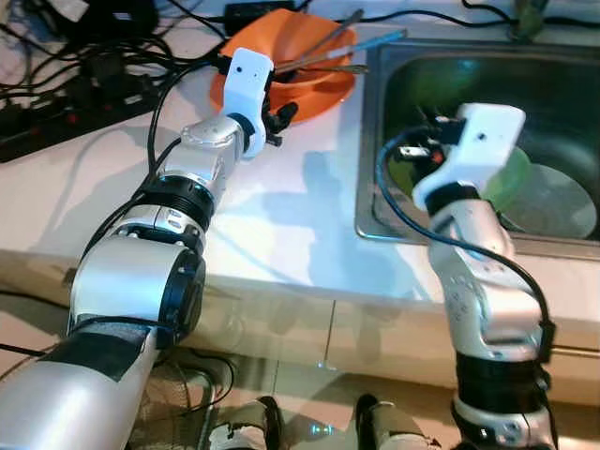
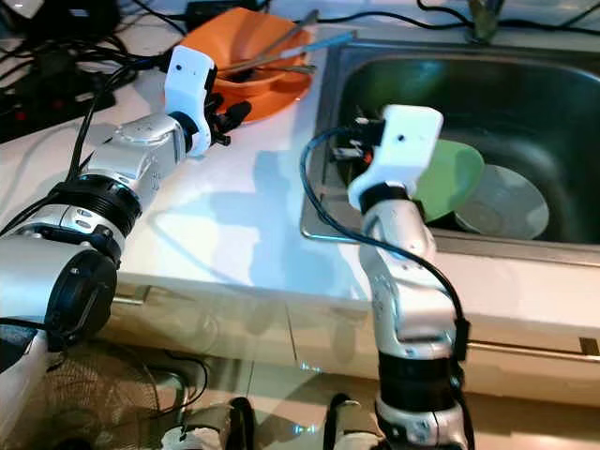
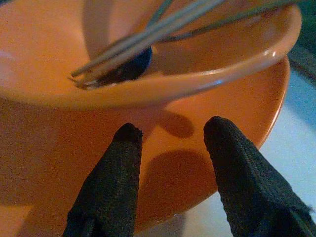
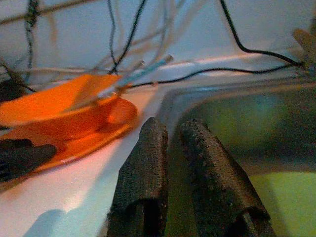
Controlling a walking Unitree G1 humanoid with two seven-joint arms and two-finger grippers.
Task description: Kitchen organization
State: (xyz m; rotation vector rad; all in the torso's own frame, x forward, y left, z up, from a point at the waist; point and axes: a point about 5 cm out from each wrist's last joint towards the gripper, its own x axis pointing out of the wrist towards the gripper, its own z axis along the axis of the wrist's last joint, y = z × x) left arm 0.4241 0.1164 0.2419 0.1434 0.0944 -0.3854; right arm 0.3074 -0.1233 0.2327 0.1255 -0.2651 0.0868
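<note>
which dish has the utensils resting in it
The orange bowl, on the orange plate on the counter by the left gripper. The green plate and grey bowl lie in the sink.

My fingers (image 3: pixel 127 163) are black with a woven texture, my arms (image 1: pixel 202 164) silver with white wrists. The bowl (image 1: pixel 281 42) and plate (image 1: pixel 323 94) are orange, the table (image 1: pixel 272 206) white, the sink (image 1: pixel 562 84) steel-grey, holding a green plate (image 2: pixel 450 173).

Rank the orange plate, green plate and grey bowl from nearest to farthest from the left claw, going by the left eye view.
1. Orange plate: right at the left claw, on the counter.
2. Green plate: in the sink, beside the right arm.
3. Grey bowl: in the sink, farthest right.
</note>
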